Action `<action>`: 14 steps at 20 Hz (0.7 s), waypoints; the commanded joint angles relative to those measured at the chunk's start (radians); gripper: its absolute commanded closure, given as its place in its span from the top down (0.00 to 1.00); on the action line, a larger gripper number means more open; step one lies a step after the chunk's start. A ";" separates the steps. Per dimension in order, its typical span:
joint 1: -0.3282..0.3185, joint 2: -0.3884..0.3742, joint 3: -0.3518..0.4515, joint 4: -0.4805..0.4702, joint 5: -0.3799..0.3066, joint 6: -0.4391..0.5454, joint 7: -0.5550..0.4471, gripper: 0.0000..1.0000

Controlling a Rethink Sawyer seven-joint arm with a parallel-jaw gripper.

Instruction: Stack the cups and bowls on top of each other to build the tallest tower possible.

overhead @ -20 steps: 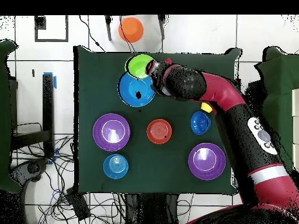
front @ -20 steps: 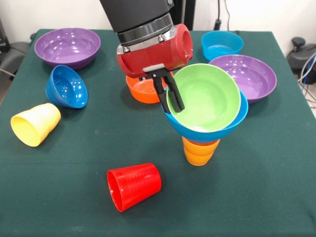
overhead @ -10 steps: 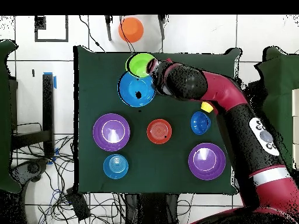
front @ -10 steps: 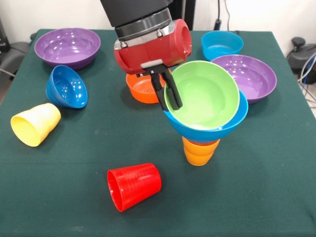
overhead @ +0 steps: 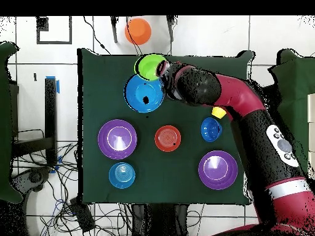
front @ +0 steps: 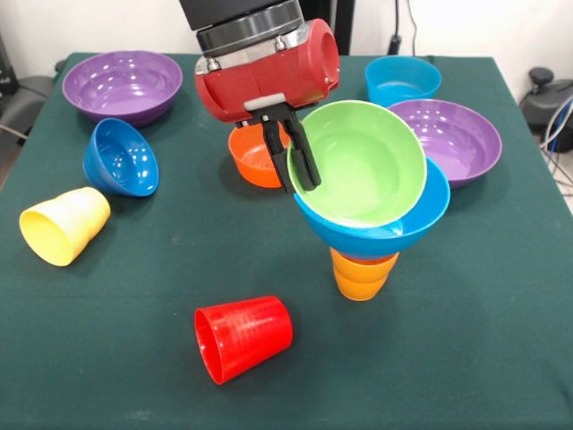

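Lying on its side at the front of the green table (front: 501, 358) is the red cup (front: 243, 338), with its open mouth facing the left. A little farther back, to the right, the orange cup (front: 361, 274) stands up, and the big blue bowl (front: 385, 228) sits on top of it. That is the tower so far. The green bowl (front: 358, 163) is held tilted in the air, above and in front of the big blue bowl, with its inside facing us. The gripper (front: 295, 154) pinches the left rim of the green bowl, one finger on the inside and one on the outside.

Off to the left, the yellow cup (front: 64, 225) lies on its side. Just behind it, the small dark blue bowl (front: 120, 158) is tipped on its side too. The orange bowl (front: 255, 159) sits behind the gripper. A purple bowl (front: 452, 136) sits right side up on the right, just behind the tower. At the far side, another purple bowl (front: 123, 86) sits at the left and the cyan bowl (front: 402, 81) at the right.
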 commanded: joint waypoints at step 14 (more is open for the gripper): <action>0.024 -0.032 -0.108 0.109 -0.114 -0.001 -0.054 0.00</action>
